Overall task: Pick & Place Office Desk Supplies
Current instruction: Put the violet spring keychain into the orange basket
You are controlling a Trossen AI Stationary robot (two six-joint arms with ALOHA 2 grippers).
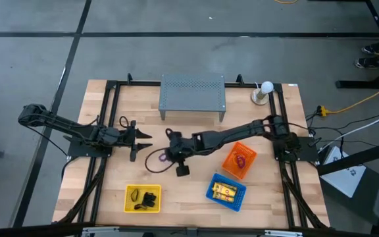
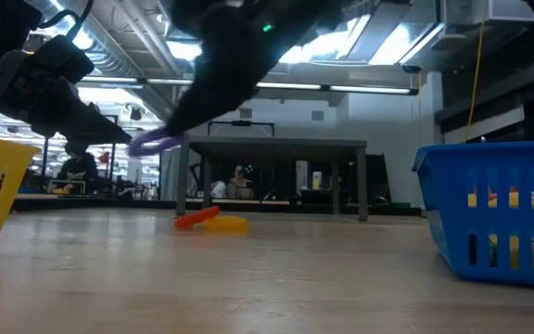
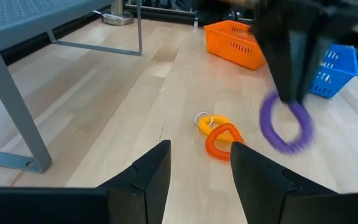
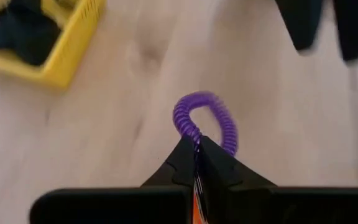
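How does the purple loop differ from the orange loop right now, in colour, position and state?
The purple loop is held off the table by the right gripper, whose fingers are shut on it; the orange loop lies free on the wooden table. The purple loop hangs alone, while the orange loop lies against a yellow loop. Both are thin coiled loops.

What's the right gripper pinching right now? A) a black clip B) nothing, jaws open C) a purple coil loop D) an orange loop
C: in the right wrist view the right gripper has its fingertips shut on the purple coil loop, and the low view shows that loop hanging clear above the table.
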